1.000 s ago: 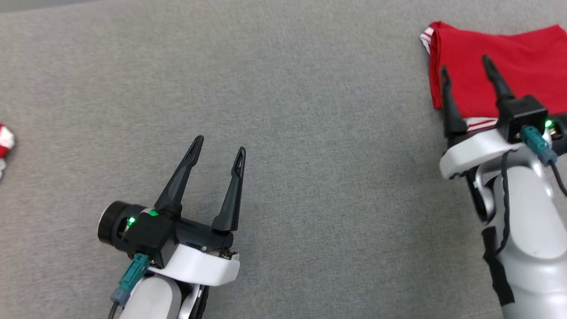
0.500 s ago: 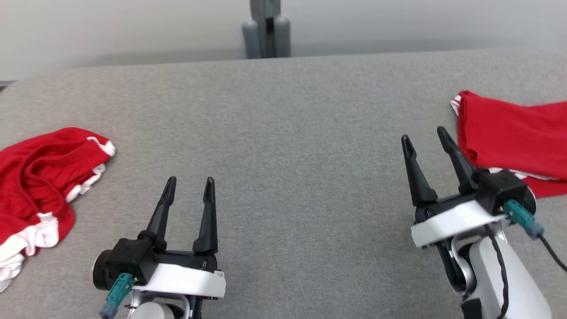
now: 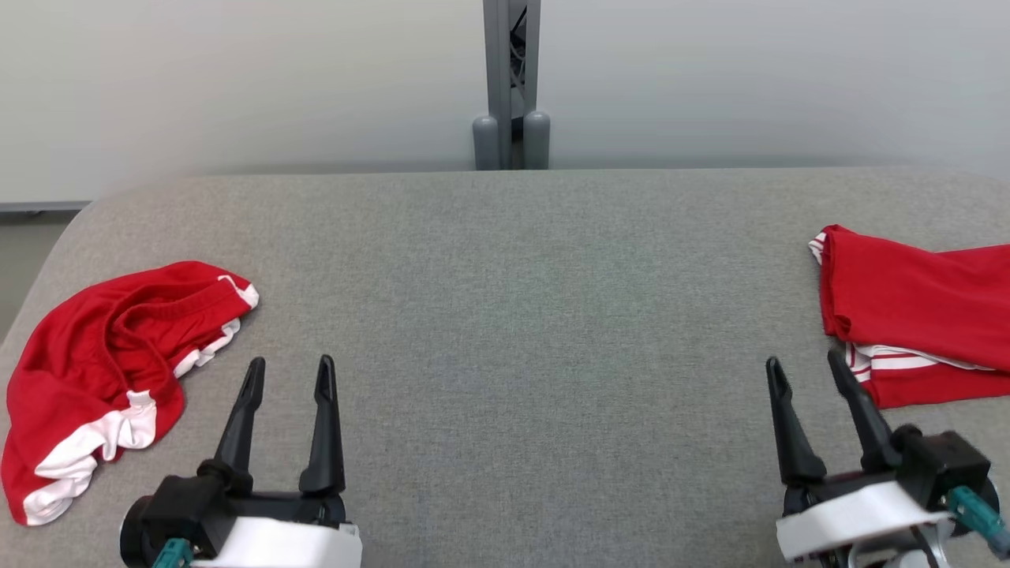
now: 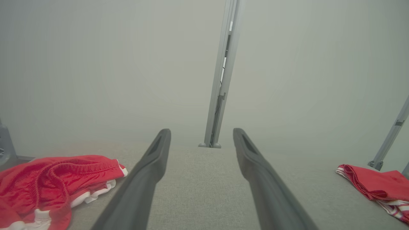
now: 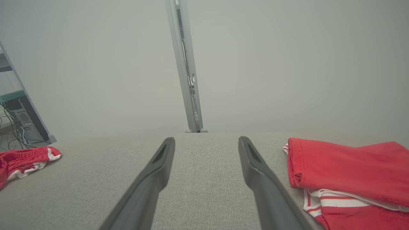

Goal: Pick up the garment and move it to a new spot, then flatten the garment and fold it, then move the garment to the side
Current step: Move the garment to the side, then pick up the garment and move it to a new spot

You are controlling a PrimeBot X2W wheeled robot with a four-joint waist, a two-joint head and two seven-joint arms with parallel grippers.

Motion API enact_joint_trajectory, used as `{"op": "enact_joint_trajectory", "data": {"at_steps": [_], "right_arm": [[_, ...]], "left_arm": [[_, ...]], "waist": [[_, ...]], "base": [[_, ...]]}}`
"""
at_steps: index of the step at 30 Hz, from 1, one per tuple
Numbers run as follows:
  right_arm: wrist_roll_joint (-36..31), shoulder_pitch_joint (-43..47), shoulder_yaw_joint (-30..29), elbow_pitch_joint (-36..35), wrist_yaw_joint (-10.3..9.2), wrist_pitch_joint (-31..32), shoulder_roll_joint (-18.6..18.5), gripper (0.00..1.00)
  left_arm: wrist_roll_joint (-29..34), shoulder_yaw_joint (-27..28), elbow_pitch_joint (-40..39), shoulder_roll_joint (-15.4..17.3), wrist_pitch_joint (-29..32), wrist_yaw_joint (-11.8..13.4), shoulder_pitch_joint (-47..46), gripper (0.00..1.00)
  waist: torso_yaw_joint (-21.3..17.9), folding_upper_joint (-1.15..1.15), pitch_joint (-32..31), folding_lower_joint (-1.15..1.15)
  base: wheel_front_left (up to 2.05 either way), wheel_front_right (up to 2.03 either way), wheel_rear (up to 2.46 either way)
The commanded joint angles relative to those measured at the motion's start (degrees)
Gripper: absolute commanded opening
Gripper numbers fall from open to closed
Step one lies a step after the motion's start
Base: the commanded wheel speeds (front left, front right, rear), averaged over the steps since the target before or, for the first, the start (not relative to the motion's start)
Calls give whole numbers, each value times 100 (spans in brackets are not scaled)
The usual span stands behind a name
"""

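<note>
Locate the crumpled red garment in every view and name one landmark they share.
Head view: crumpled red garment at the left, mid-height.
Left wrist view: crumpled red garment in the lower left corner.
Right wrist view: crumpled red garment small, at the left edge.
Shared landmark: the grey post, upright at top centre.

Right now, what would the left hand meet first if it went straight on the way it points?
Probably the post behind the table: the left hand points over bare cloth toward it, though depth is unclear.
</note>
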Motion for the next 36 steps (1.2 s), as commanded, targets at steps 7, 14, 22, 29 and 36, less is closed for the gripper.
{"op": "enact_joint_trajectory", "data": {"at_steps": [7, 14, 22, 29, 36], "right_arm": [[-59, 370, 44, -46, -2, -7, -33, 100], [-83, 439, -12, -68, -2, -7, -31, 100], [-96, 485, -51, -39, -2, -7, -30, 100], [-65, 522, -83, -30, -2, -7, -30, 100], [-32, 509, -35, -16, -2, -6, -31, 100]], "left_arm": [[49, 34, -114, 13, -31, -142, 332, 100], [177, 34, -61, 13, -31, -195, 429, 100], [273, -39, 124, 12, -32, -236, 469, 100], [339, -69, 227, 13, -32, -251, 426, 100], [354, -89, 226, 13, -32, -211, 401, 100]], "waist": [[-211, 0, -228, 0], [-276, 0, -288, 0], [-235, 0, -296, 0], [-145, 0, -301, 0], [81, 0, -301, 0]], "base": [[0, 0, 0], [0, 0, 0], [0, 0, 0], [0, 0, 0], [0, 0, 0]]}}
